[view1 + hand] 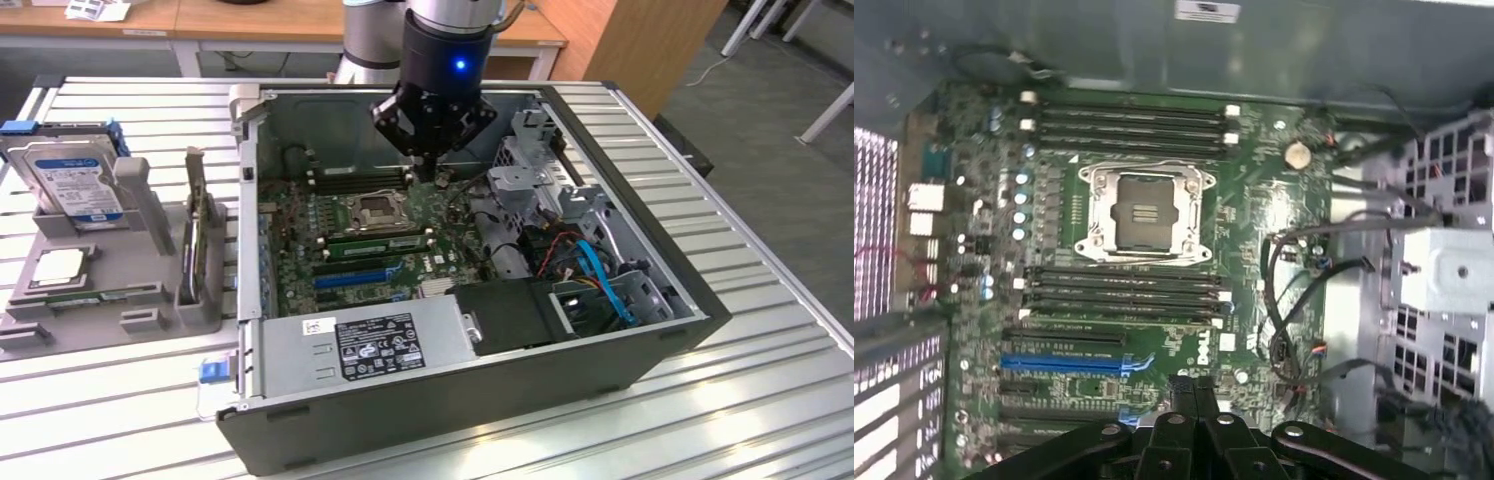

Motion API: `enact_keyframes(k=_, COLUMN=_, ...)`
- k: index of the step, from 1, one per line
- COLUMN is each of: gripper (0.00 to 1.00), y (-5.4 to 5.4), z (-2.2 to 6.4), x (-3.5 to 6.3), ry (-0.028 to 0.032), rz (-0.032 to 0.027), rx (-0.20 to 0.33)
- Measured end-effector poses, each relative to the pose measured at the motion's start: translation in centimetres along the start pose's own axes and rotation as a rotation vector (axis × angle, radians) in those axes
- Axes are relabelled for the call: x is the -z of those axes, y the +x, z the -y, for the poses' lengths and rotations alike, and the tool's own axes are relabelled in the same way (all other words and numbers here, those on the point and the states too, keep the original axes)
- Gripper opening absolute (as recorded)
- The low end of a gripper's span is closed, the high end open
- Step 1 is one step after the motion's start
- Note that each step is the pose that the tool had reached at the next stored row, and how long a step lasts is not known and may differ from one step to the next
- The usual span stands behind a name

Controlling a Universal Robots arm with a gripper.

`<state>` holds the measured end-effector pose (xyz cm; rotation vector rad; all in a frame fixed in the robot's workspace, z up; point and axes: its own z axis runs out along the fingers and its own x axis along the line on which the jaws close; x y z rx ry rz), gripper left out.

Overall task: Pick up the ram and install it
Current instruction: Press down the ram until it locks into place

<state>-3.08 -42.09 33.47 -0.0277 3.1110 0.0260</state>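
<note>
A white "DELL" logo stands printed on the green motherboard [1194, 352], beside the blue expansion slot [1069, 363]. Labels on the power supply [374, 345], on the hard drive [78, 180] held in the grey stand, and on the case wall [1206, 11] carry print too small to read.
</note>
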Motion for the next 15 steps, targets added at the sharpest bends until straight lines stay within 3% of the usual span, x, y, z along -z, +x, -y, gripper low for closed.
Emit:
enact_keyframes(k=4, gripper=0.11, y=0.00, z=0.00, x=0.00, ry=0.0020, rz=0.0011, rx=-0.066)
enact_keyframes(k=15, gripper=0.11, y=0.00, z=0.00, x=0.00, ry=0.0025, rz=0.0013, rx=-0.081)
